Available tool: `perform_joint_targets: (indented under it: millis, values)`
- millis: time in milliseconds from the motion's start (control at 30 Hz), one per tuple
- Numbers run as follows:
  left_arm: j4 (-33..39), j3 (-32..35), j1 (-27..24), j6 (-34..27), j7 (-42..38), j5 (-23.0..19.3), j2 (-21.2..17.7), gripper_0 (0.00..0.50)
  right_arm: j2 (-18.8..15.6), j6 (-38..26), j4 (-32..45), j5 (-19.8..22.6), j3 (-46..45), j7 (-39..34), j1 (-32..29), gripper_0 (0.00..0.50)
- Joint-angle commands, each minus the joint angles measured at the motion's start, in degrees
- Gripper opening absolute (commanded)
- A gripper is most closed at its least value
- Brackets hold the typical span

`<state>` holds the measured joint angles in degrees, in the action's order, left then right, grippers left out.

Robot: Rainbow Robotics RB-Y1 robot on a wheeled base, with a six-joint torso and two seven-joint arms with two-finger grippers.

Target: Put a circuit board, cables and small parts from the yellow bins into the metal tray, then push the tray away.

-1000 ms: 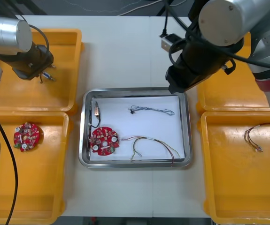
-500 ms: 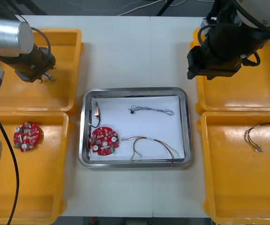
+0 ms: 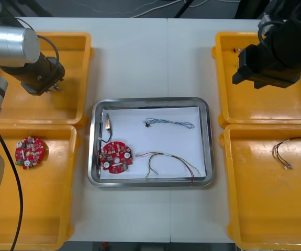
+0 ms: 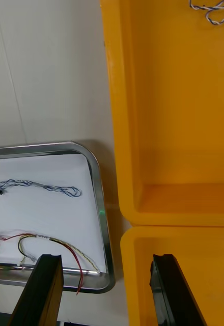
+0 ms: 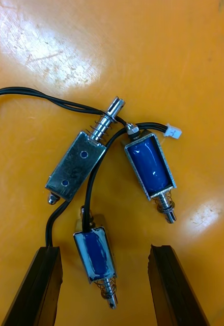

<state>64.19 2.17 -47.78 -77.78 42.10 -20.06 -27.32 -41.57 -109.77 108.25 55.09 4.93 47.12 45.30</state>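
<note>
The right gripper (image 4: 104,261), open and empty, has swung from the tray (image 3: 150,101) to the far right bin (image 3: 244,107), leaving the open left gripper (image 5: 104,252), over the far-left parts (image 5: 76,165), probably to finish the load

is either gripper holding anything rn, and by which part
Nothing is held. The left gripper stands open over small metal parts in a yellow bin, one lying between its fingers but touching neither. The right gripper is open and empty.
</note>
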Motion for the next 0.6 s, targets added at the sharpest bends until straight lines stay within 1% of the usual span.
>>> perform_joint_targets:
  millis: [33, 267, 300, 433, 467, 533, 567, 600]
  values:
    - [0.5, 0.6, -2.7, 0.6, -1.9, -1.0, 0.9, 0.5, -4.2, -0.2, 5.6, 1.5, -4.8, 1.7, -5.3, 0.5]
    - [0.5, -0.1, -1.4, 2.6, -1.8, -1.6, 0.9, 0.5, -6.9, -0.2, 9.4, 2.7, -8.6, 3.3, -11.1, 0.5]
    - [0.5, -0.1, -1.3, 2.7, -1.7, -1.6, 0.9, 0.492, -7.2, -0.2, 9.7, 2.7, -9.1, 3.4, -11.6, 0.5]
    - [0.4, -0.1, -1.1, 2.7, -1.5, -1.6, 0.9, 0.357, -8.7, -0.2, 11.3, 2.9, -11.5, 4.6, -15.4, 0.5]
    - [0.5, -0.1, -1.1, 2.7, -1.5, -1.5, 0.9, 0.338, -9.2, -0.2, 11.5, 2.9, -12.0, 5.0, -16.2, 0.5]
    - [0.5, -0.1, -1.1, 2.7, -1.4, -1.4, 0.9, 0.265, -9.8, -0.2, 12.0, 2.9, -12.7, 5.5, -17.7, 0.5]
    - [0.5, -0.2, -1.1, 2.7, -1.4, -1.4, 0.9, 0.217, -10.2, -0.2, 12.3, 3.0, -13.1, 5.9, -18.6, 0.5]
    - [0.5, -0.2, -1.1, 2.8, -1.3, -1.4, 0.9, 0.188, -10.5, -0.2, 12.6, 3.0, -13.7, 6.2, -19.5, 0.5]
